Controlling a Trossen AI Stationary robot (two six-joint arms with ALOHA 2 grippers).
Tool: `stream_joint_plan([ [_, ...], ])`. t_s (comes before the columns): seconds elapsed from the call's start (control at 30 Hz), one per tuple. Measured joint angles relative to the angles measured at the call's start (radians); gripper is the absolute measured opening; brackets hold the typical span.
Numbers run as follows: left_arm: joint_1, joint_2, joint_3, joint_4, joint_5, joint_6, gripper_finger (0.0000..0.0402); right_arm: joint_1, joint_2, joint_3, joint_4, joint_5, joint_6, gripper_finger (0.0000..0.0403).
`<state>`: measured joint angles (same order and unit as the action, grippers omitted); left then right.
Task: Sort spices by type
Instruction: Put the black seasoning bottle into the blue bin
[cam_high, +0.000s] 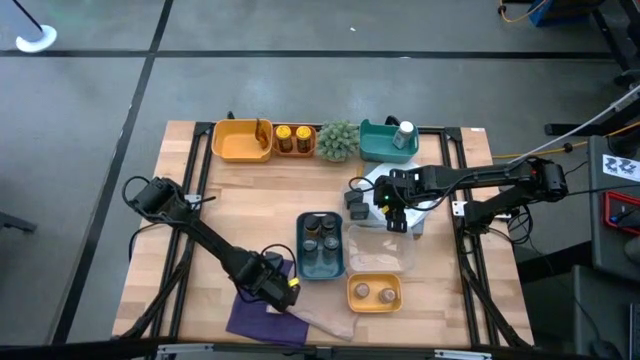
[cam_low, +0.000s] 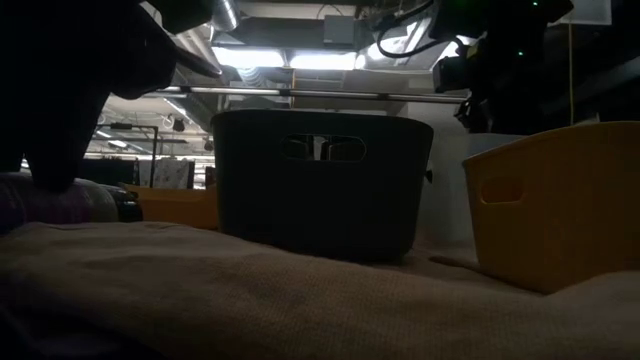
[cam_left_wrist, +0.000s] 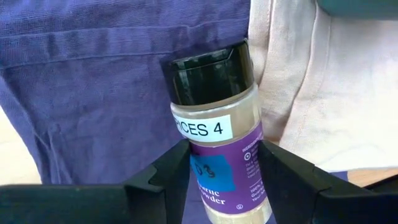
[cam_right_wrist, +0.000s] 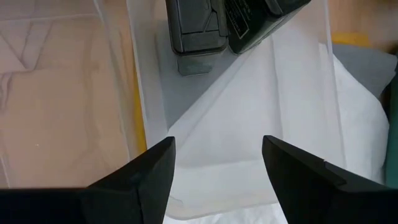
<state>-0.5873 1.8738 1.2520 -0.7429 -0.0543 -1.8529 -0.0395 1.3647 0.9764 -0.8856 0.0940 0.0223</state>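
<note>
A spice jar with a black lid, pale powder, a "SPICES 4" sticker and a purple label sits between the fingers of my left gripper, which hangs over a purple cloth near the table's near edge. My right gripper is open and empty above a white cloth and a clear tray, right of centre. Other jars stand in trays: two orange ones, a white bottle, dark-lidded ones, and two in the near tray. My left gripper pinches the jar's body at the purple label between its two fingers, one on each side. The lidded end sticks out past the fingertips over the purple cloth. Whether the jar rests on the cloth cannot be told.
Along the far edge stand a yellow tray, a small orange tray, a green spiky plant and a teal tray. A dark blue tray, a clear tray and a yellow-orange tray fill the middle. A beige cloth lies beside the purple one.
</note>
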Motion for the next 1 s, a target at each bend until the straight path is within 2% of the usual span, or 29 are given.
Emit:
stream_joint_plan([
  [0.2,0.001,0.001,-0.001,0.004,-0.005,0.079,0.0167,0.0,0.0,0.0,0.0,0.0,0.0,0.0241],
  [0.4,0.011,0.002,-0.001,0.003,0.035,0.087,0.0167,0.0,0.0,0.0,0.0,0.0,0.0,0.0241],
  [0.73,0.027,-0.004,-0.003,0.001,0.04,0.1,0.0167,0.0,0.0,0.0,0.0,-0.001,0.0,0.0241],
  [1.0,0.037,-0.004,-0.003,0.002,0.059,0.184,0.0175,0.0,0.0,0.0,-0.002,-0.001,0.0,0.0241],
])
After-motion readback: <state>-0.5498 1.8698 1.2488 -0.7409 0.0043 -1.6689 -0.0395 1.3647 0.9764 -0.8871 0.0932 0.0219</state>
